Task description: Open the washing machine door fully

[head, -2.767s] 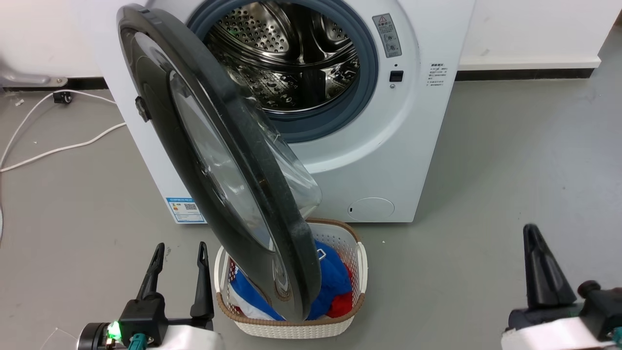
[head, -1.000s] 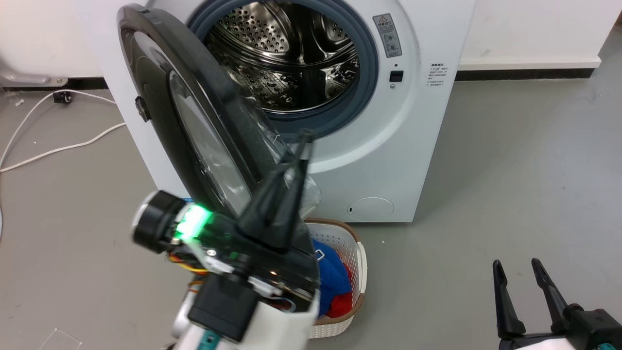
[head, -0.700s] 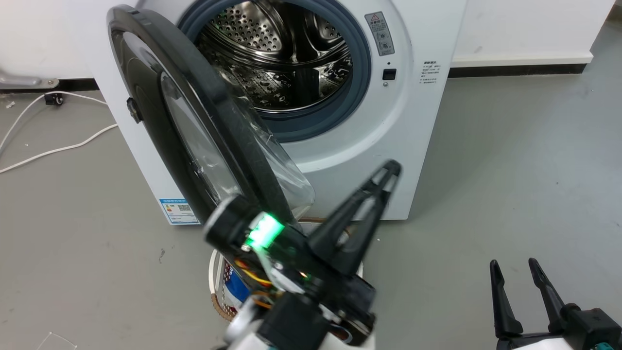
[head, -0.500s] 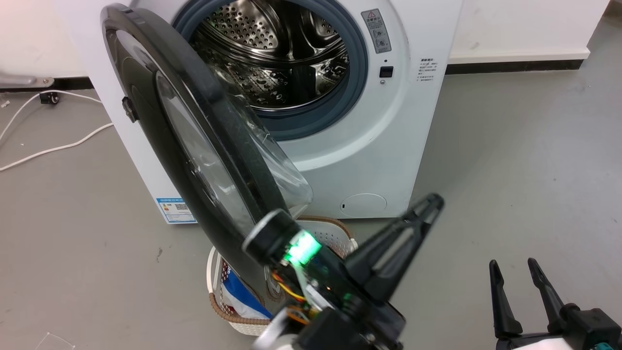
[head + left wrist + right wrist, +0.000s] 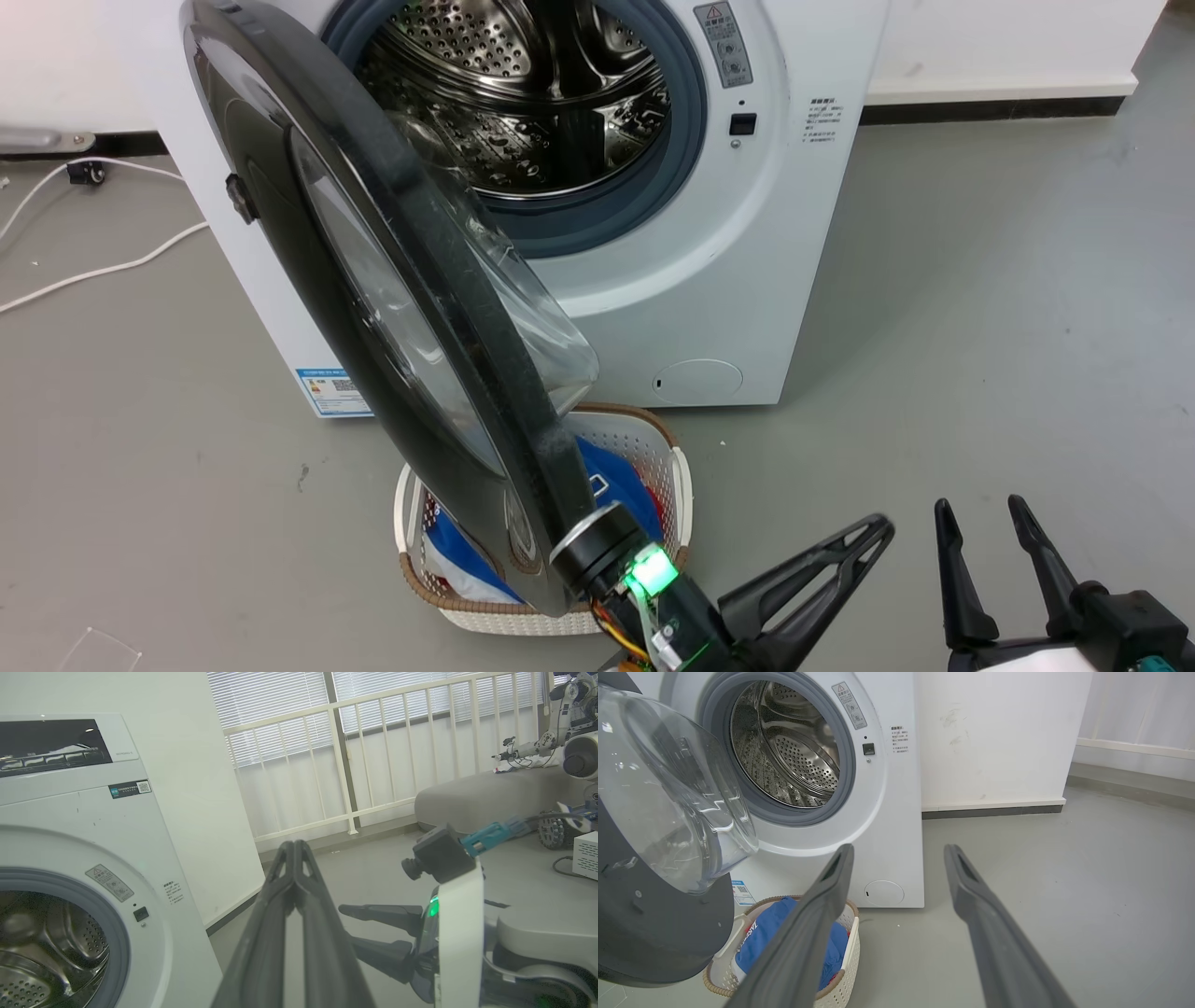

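Glossy black round washing machine door (image 5: pixel 448 308) hangs half open; beside its lower rim, left gripper (image 5: pixel 876 537) pinched closed, likely for pushing; right gripper (image 5: pixel 977 504) splayed, idle.

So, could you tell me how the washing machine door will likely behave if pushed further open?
The washing machine door should swing as one rigid disc about its hinged edge rather than flex. Its thick black rim and bulging glass bowl suggest it is fairly heavy. The glossy outer face may let the shut left gripper slip.
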You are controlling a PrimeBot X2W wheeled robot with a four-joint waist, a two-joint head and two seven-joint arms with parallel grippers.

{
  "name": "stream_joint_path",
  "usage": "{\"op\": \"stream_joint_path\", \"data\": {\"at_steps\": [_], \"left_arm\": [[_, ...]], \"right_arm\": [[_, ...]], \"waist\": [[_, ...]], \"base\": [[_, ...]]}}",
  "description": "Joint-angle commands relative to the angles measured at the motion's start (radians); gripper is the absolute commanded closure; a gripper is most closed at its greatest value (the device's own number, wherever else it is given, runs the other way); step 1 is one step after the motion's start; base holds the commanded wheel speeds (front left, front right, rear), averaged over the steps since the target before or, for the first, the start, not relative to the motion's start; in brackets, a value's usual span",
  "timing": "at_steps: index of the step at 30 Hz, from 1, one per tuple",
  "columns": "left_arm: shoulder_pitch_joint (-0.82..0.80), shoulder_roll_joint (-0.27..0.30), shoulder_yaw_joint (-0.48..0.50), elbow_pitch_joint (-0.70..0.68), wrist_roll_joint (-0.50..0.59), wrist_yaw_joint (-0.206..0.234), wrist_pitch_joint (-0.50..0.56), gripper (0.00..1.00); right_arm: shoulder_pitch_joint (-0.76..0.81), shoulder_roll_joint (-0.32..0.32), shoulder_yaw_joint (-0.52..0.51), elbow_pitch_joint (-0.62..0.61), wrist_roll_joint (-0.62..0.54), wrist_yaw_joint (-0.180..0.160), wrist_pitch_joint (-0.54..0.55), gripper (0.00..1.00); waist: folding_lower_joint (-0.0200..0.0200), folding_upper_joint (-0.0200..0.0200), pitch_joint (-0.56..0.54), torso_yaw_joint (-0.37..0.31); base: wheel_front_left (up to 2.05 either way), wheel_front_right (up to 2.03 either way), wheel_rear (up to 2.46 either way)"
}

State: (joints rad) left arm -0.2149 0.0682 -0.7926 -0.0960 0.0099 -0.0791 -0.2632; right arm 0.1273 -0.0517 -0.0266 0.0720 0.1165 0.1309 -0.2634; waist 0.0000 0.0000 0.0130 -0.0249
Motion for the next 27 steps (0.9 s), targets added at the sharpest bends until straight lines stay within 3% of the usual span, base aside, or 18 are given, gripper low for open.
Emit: {"op": "stream_joint_path", "data": {"at_steps": [1,12,27], "left_arm": [[0.019,0.009,-0.003,0.019,-0.007,0.003,-0.002,1.00],[0.083,0.043,0.031,0.131,-0.041,0.026,-0.002,1.00],[0.074,0.045,0.208,0.219,-0.077,0.081,-0.002,1.00]], "right_arm": [[-0.015,0.003,0.001,0.003,0.004,0.000,-0.002,0.00],[-0.042,0.003,-0.005,0.004,-0.002,0.000,-0.002,0.00],[-0.068,0.003,-0.002,0.010,-0.005,0.000,-0.002,0.00]], "waist": [[0.0000,0.0000,0.007,0.001],[0.0000,0.0000,0.057,0.008],[0.0000,0.0000,0.093,0.014]], "base": [[0.00,0.00,0.00],[0.00,0.00,0.00],[0.00,0.00,0.00]]}}
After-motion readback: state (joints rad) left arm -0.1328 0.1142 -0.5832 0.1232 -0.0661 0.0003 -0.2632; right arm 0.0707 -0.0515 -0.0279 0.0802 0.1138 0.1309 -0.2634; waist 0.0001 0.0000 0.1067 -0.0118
